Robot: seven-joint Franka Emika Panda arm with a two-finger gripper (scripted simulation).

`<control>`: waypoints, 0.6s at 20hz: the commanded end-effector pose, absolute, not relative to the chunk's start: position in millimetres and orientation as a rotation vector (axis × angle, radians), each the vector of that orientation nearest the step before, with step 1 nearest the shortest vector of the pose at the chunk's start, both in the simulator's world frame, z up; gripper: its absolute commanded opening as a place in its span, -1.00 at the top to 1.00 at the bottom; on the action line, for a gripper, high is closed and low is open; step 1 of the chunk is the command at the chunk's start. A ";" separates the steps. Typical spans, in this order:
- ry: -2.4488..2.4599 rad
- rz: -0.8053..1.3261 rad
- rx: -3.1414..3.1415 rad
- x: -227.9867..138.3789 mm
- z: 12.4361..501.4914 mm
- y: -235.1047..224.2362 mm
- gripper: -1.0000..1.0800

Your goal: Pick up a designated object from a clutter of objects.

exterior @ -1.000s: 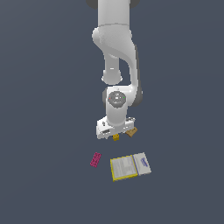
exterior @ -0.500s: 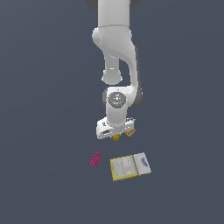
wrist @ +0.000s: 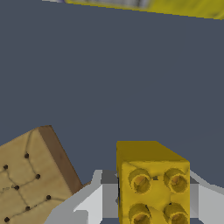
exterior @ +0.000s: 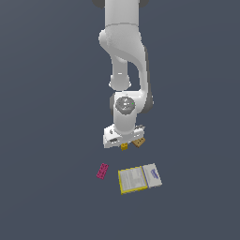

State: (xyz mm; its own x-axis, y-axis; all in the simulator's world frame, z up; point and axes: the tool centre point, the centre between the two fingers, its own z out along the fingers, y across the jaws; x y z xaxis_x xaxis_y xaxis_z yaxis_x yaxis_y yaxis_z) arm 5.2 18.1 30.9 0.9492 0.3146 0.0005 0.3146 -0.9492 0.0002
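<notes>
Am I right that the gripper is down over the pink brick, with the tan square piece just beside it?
Not quite: the gripper is down over the yellow studded block, not the pink brick, which lies apart on the floor in the exterior view. The wrist view shows the yellow block between the fingers. The tan square piece is indeed just beside it.

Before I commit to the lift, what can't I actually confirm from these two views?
- Exterior view: the gripper body hides most of the yellow block and tan square piece; fingertip contact is unreadable.
- Wrist view: the block and the fingers are cut off by the frame edge, so closure is unclear.
- Exterior view: print on the yellow-edged box and white box is too small.
</notes>
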 end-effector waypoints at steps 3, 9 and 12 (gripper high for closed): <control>0.500 0.003 3.101 5.2 48.7 17.0 1.00; 0.500 0.003 3.101 4.2 90.1 14.5 1.00; 0.501 0.002 3.101 3.7 117.5 13.0 1.00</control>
State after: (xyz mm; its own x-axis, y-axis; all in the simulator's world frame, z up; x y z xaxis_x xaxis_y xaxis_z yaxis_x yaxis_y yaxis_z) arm 3.9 13.8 103.1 0.9492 0.3147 0.0005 0.3147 -0.9492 0.0003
